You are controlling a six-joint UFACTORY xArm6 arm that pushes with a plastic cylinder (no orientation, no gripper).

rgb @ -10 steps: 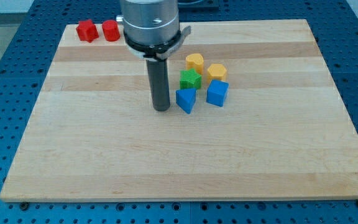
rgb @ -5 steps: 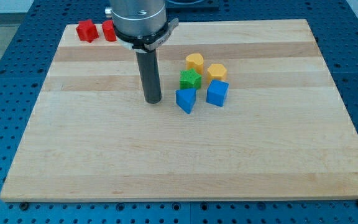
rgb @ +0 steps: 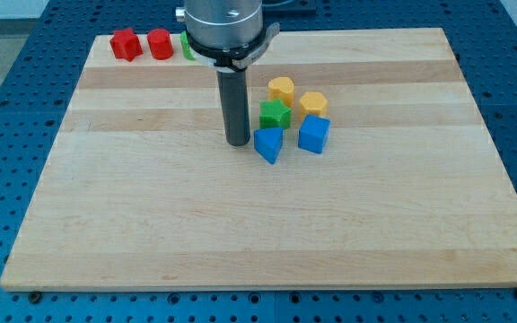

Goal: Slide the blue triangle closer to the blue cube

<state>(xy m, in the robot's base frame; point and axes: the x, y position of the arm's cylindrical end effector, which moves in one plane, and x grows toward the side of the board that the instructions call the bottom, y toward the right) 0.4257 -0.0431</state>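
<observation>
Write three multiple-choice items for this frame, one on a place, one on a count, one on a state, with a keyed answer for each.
1. Where is my tip relative to the blue triangle block?
A. the view's left
B. the view's right
C. on top

2. How many yellow blocks are there?
A. one
B. two
C. four

3. The blue triangle block and the blue cube are:
A. stacked
B. apart, side by side
C. at opposite board edges

Answers: 1 A, my tip stands just left of the triangle. 2 B, one yellow block and another sit above the blue pair. 3 B, bare wood shows between them.
</observation>
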